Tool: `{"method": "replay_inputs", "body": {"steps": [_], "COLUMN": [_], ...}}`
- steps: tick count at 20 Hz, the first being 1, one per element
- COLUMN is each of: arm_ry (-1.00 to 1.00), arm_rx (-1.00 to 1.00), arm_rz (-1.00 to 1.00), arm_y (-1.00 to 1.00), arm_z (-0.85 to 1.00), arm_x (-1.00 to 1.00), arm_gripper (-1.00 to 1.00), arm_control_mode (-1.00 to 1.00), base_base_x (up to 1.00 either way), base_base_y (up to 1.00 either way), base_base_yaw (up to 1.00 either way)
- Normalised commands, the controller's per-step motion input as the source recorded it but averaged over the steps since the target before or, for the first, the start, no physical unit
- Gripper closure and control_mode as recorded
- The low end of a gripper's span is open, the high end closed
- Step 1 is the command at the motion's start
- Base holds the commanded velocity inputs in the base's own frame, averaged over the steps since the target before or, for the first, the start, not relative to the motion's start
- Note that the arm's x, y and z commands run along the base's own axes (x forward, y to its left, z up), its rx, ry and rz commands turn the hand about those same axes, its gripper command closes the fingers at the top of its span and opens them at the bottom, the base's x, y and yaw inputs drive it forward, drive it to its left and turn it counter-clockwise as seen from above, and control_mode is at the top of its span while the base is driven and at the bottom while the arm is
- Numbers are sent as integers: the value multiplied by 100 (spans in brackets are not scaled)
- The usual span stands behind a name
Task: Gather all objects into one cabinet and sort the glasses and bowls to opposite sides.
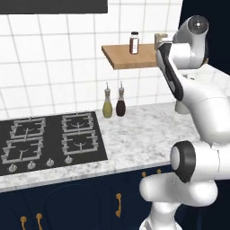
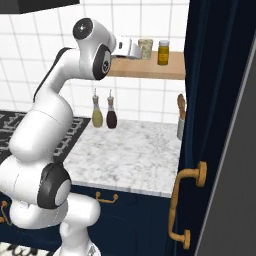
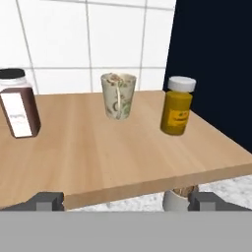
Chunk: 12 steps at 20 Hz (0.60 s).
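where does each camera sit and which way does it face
Left base view: behind the arm on its left, facing the black gas hob; white arm at right.
Right base view: behind on its right, facing the marble counter; arm at left.
Hand view: on the hand, facing the wooden wall shelf; open gripper below.
Shared: the cream patterned cup on that shelf.

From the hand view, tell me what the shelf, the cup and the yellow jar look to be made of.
Shelf: wood, matte, with pale grain lines and a square front edge.
Cup: likely glazed ceramic, cream with a faint brown-green pattern; could be plastic.
Yellow jar: translucent amber glass or plastic, white cap, printed label.
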Motion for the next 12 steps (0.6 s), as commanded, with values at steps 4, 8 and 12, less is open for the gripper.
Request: {"method": "replay_inputs", "body": {"steps": [4, 8, 12], "arm_ry": [0, 0, 0], "arm_rx": [2, 2, 0], "arm_rz": [-2, 7, 11], "arm_y": [-4, -25, -24], "arm_z": [-2, 0, -3], "arm_x": [89, 70, 62], "arm_gripper": [-100, -100, -100], "arm_control_mode": [-100, -100, -100], "base_base_x": [0, 0, 0], "base_base_y": [0, 0, 0], "base_base_yaw": [0, 0, 0]}}
